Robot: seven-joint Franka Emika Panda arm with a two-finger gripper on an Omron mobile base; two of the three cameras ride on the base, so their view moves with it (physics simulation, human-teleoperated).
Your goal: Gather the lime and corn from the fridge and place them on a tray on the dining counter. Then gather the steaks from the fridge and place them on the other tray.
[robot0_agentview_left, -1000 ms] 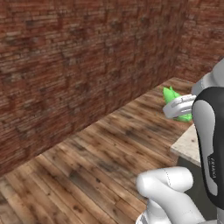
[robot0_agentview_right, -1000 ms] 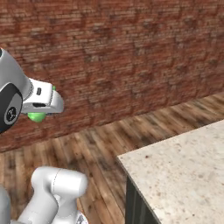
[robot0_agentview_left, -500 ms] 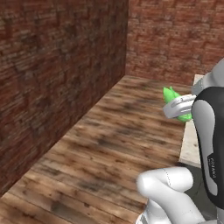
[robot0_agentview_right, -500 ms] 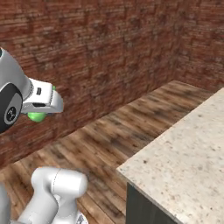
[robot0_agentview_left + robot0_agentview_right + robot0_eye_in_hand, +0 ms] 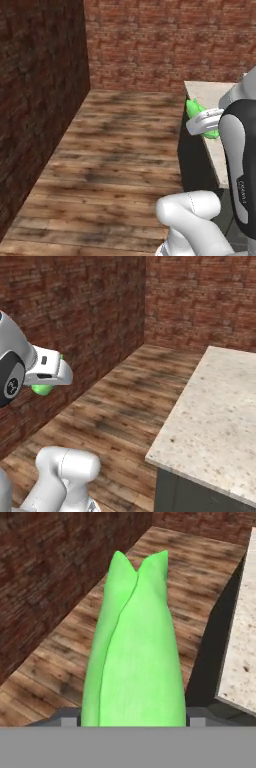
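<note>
My gripper (image 5: 204,123) is shut on the corn (image 5: 196,109), a long ear in a bright green husk. The hand view looks along the corn (image 5: 134,657), whose split tip points away from the hand, and the gripper (image 5: 132,721) clasps its base at the bottom. From the right the corn (image 5: 42,389) peeks out under the white hand of the gripper (image 5: 50,375). The dining counter (image 5: 216,406), with its beige speckled top, lies to the right of the gripper; its near end (image 5: 206,93) sits to the right of the corn. The lime, steaks, trays and fridge are out of view.
Brick walls (image 5: 75,311) close the room on the left and at the back (image 5: 165,45). A wooden plank floor (image 5: 120,150) runs between the wall and the counter's dark base (image 5: 210,657).
The whole picture has shifted as the base turned: the room corner and the dining counter have swung further into view. The gripper keeps the same hold on the corn.
</note>
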